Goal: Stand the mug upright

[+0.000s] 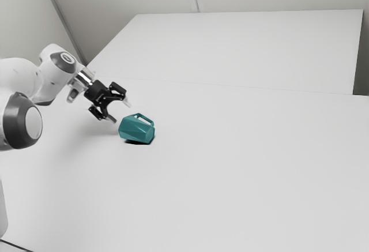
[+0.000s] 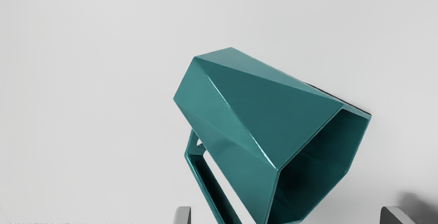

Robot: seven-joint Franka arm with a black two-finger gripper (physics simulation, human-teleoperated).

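One teal mug lies on its side on the pale surface, toward the exterior view's left, tipped over rather than standing. From where I stand, the white arm reaches in from the exterior view's left, and its black hand tilts down near the mug, fingers wide apart. In the wrist view, the open mouth faces toward the hand, the handle running along one flank.

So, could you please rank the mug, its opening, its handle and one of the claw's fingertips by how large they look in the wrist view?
Mug
Opening
Handle
Either fingertip, both partly cut off
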